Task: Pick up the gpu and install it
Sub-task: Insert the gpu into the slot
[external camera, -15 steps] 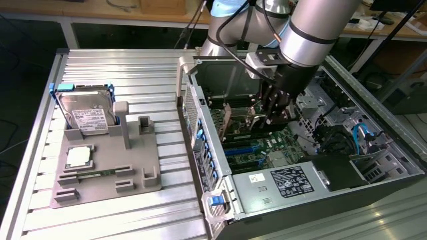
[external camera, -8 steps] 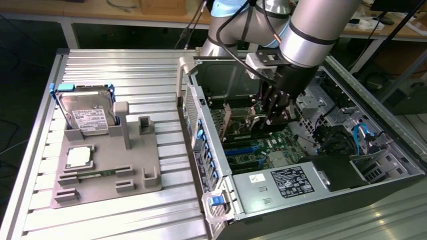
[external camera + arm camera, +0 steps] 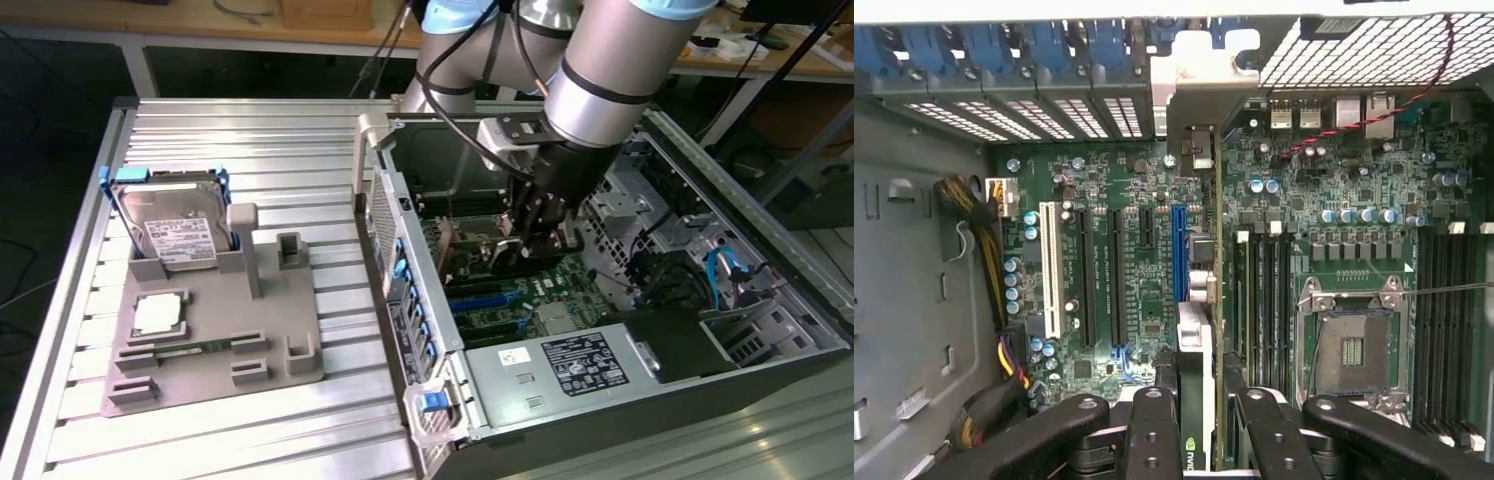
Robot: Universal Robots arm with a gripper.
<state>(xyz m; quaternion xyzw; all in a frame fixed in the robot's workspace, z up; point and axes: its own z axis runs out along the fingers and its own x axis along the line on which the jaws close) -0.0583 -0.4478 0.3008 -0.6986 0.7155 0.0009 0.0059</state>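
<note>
The gpu [image 3: 1197,340] stands edge-on between my fingers, a thin dark card whose silvery end bracket [image 3: 1192,95] reaches the row of rear slot openings. My gripper [image 3: 1200,440] is shut on the gpu, one finger [image 3: 1152,430] on each side of it. The card hangs over the green motherboard [image 3: 1114,200], right beside the blue expansion slot [image 3: 1178,255]; whether it sits in a slot I cannot tell. In the exterior view my gripper [image 3: 534,245] is deep inside the open computer case [image 3: 400,230], with the gpu [image 3: 513,256] a dark shape at its tips.
A white slot [image 3: 1051,270] and black slots lie beside the blue one, and memory slots and the CPU socket [image 3: 1351,345] lie on the other side. The power supply [image 3: 561,365] fills the near end of the case. A grey fixture [image 3: 214,360] outside holds the hard drive [image 3: 167,225].
</note>
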